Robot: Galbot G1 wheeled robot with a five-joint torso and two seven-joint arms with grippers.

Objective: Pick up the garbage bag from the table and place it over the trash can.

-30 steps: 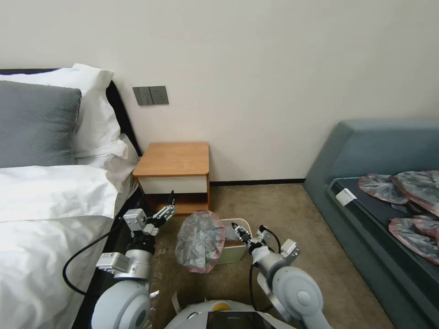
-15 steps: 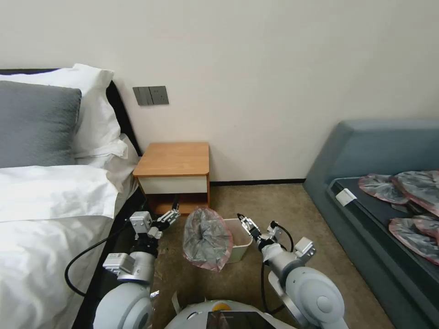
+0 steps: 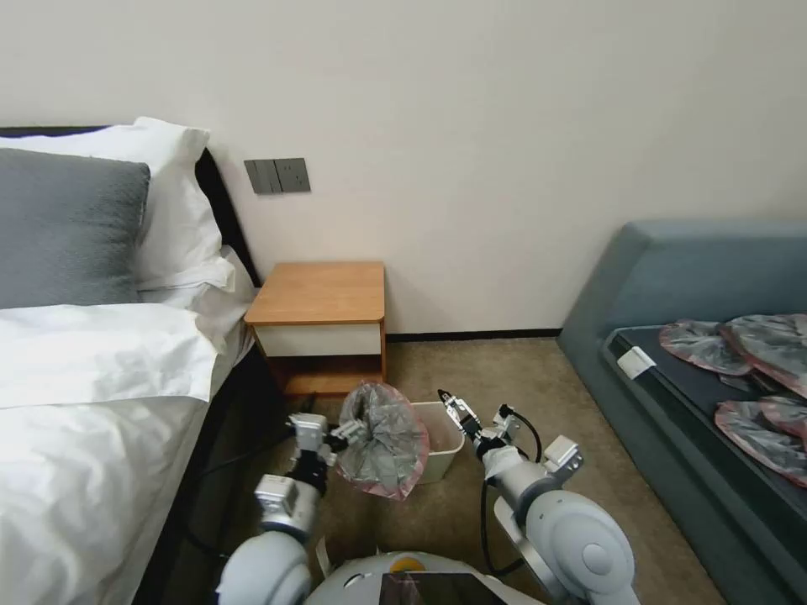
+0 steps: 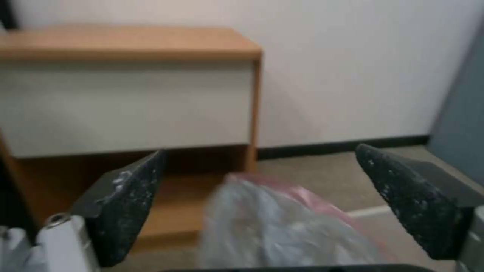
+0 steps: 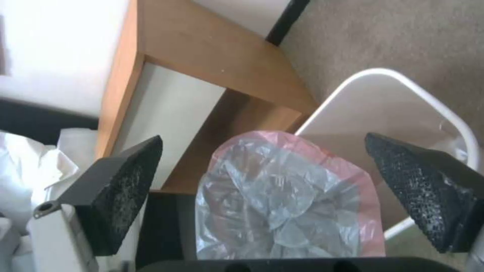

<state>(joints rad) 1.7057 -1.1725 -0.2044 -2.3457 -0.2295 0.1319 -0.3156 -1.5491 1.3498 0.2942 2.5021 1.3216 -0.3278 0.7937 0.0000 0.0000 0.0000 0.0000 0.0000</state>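
The small boxy table (image 3: 319, 292) of orange-brown wood, with its white drawer front and lower shelf, stands against the wall beside the bed, its top bare. In front of it on the carpet sits the small cream plastic trash can (image 3: 443, 418), rectangular with a rolled rim, its mouth uncovered on the side toward the right arm. The thin, crinkly, translucent grey garbage bag (image 3: 385, 437) with a pinkish-red rim hangs over the can's other edge, bunched and drooping down the outside, so it covers only part of the opening.

The left gripper (image 3: 353, 431) is moving near the bag's left side. Its wrist view shows the black fingers (image 4: 121, 200) spread wide with the plastic between them, probably placed to catch the rim and stretch it. The right gripper (image 3: 451, 405) hovers above the can's bare edge, its fingers (image 5: 418, 189) also spread apart and holding nothing, apparently waiting to take the opposite rim. By these signs the bag is off the table but not yet seated.
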